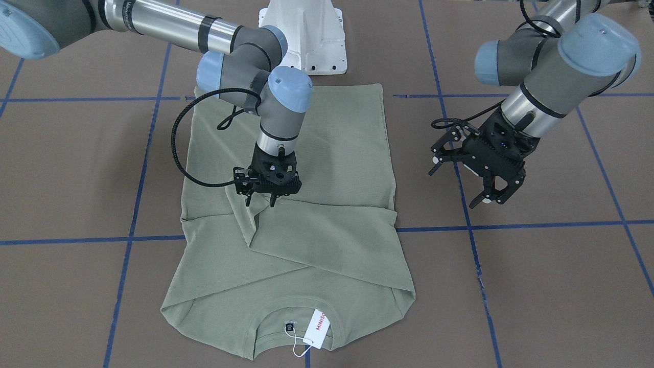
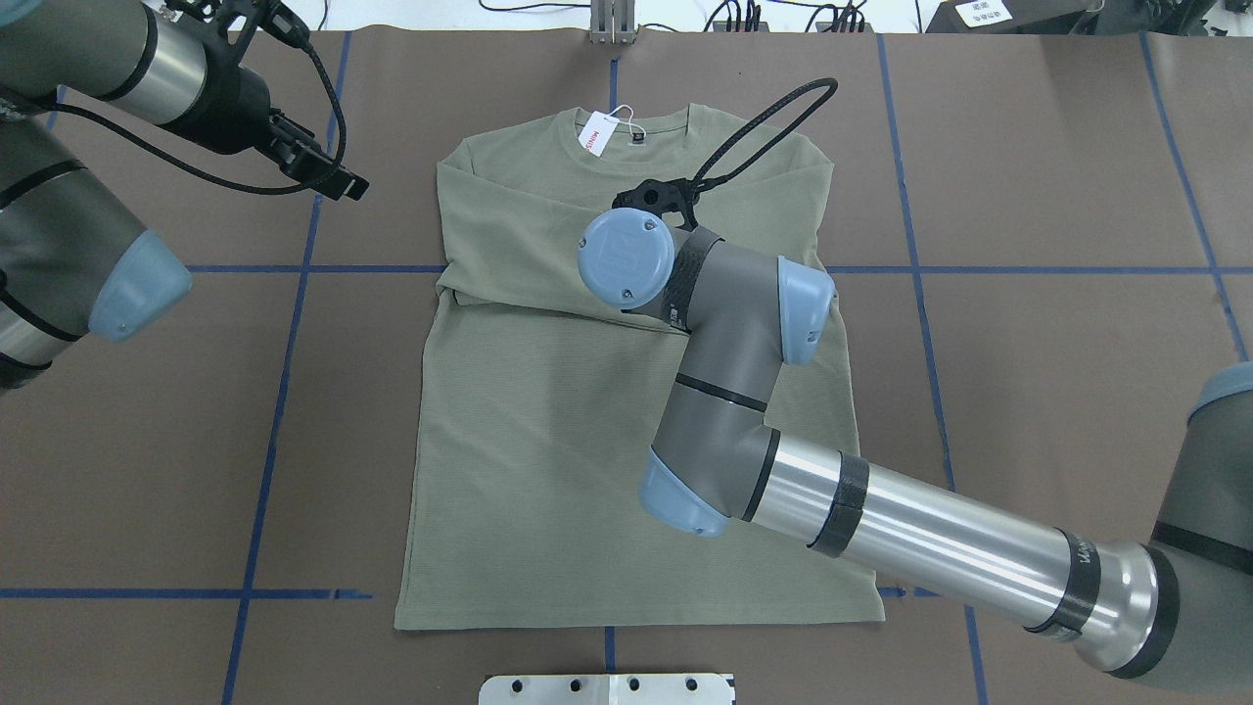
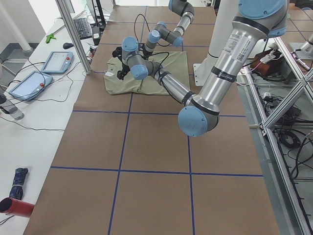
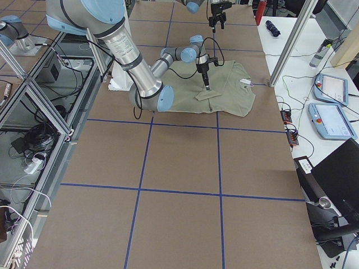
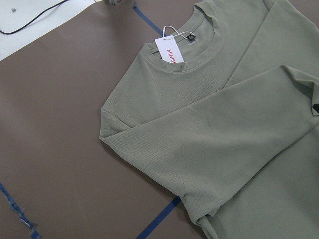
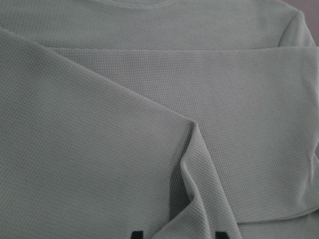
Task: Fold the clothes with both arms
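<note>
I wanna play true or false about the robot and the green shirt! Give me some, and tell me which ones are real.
1. The shirt is olive green. True.
2. Its white tag hangs at the bottom hem. False: it is at the collar.
3. The left end effector is beside the shirt, over the brown table, with its fingers apart. True.
4. Both arms of the shirt stick out sideways. False: the sleeves lie folded across the chest.
5. The right end effector is far from the shirt. False: it is down on a folded sleeve.
</note>
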